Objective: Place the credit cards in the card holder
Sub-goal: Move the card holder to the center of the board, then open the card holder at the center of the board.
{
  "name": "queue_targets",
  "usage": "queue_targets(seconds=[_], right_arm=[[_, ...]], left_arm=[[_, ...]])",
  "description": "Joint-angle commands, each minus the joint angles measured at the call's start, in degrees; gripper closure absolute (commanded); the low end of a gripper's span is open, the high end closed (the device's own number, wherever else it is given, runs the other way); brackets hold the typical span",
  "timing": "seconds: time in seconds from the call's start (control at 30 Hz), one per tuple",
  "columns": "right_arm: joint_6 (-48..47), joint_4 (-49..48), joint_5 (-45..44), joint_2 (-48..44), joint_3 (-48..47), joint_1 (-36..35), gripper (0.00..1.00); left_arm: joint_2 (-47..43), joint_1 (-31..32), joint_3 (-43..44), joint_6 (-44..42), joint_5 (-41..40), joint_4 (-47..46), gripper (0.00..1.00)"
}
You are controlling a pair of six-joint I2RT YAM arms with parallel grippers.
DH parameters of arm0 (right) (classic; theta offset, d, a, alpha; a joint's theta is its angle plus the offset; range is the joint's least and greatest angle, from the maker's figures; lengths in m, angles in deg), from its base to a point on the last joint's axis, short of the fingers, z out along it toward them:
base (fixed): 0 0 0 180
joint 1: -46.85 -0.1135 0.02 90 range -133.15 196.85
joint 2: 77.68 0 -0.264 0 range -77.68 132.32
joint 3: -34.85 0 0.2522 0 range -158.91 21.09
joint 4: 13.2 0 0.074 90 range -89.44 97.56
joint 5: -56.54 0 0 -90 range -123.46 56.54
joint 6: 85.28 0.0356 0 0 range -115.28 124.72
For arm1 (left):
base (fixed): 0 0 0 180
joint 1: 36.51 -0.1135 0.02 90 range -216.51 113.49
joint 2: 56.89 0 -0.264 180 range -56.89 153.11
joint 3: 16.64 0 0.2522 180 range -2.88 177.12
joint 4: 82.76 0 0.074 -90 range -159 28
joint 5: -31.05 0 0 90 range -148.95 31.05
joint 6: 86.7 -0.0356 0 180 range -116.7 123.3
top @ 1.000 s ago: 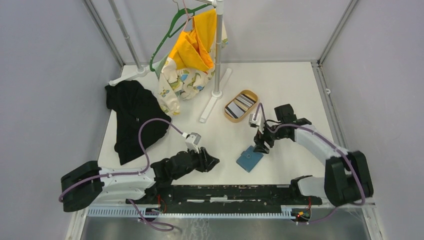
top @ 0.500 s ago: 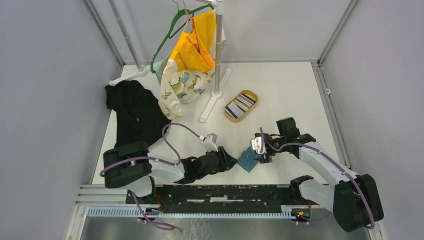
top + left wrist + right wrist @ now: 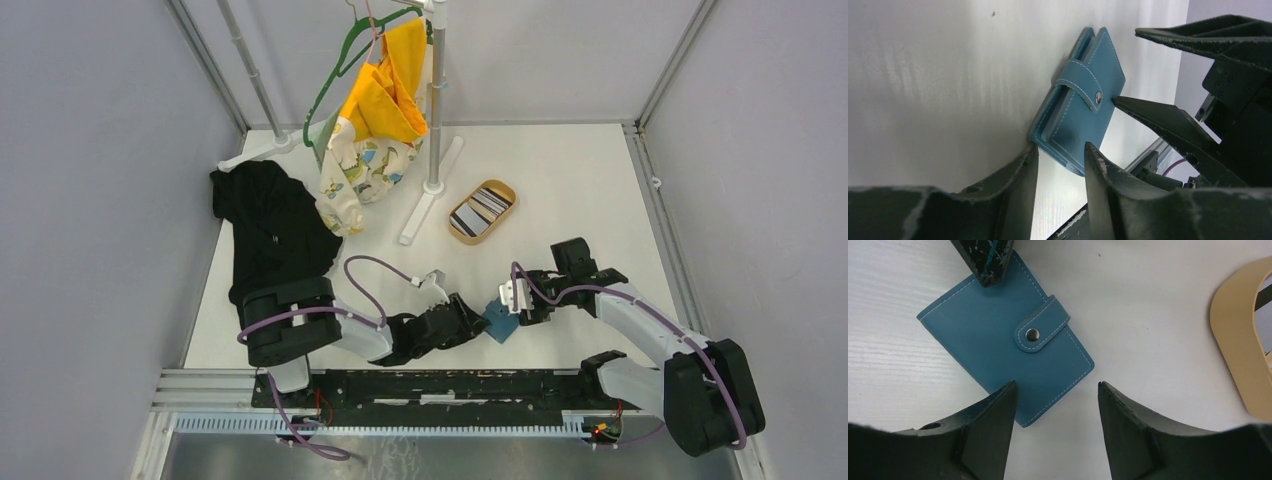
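While the card holder (image 3: 993, 335) is lying flat and closed on the table (image 3: 570, 170), its snap tab buttoned across the front, the two arms are crouching low on either side of it near the table's front edge. The left gripper (image 3: 1060, 162) is sitting at the holder's left side with its jaws parted a moderate way and nothing clamped between them. In the left wrist view, one corner of the holder is pointing into the gap. In the right wrist view, one of the left fingertips (image 3: 989, 261) is overlapping the holder's far edge, though I cannot tell whether it is pressing down. The right gripper (image 3: 1055, 402) is standing at the opposite side, its jaws spread wide and holding nothing, with the holder's near corner lying just between them. Seen from the left wrist, one of the right fingers (image 3: 1148, 112) is meeting the holder's edge beside the snap. The credit cards (image 3: 481, 211) are lying well apart from all this, farther back on the table. They are packed side by side in an oval wooden tray (image 3: 508, 190), showing as black, grey and white stripes. Behind the tray a garment stand (image 3: 434, 120) is carrying a yellow and patterned cloth (image 3: 380, 110), and a black garment (image 3: 270, 235) is lying crumpled at the table's left.
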Motion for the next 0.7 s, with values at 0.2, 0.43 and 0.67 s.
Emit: queue_targets(seconds=[0.2, 0.43, 0.67], right_arm=[[-14.7, 12.5, 3.5, 1.9, -0.4, -0.2, 0.41], [-22.1, 20.8, 10.8, 3.8, -2.1, -0.2, 0.47], [-11.2, 12.7, 9.2, -2.7, -3.3, -0.1, 0.47]], left_arm=[[0.3, -1.7, 9.1, -6.5, -5.7, 14.6, 0.75], [-0.2, -7.7, 13.3, -22.2, -0.8, 18.4, 0.81], [-5.3, -9.7, 9.7, -36.2, 4.3, 13.9, 0.78]])
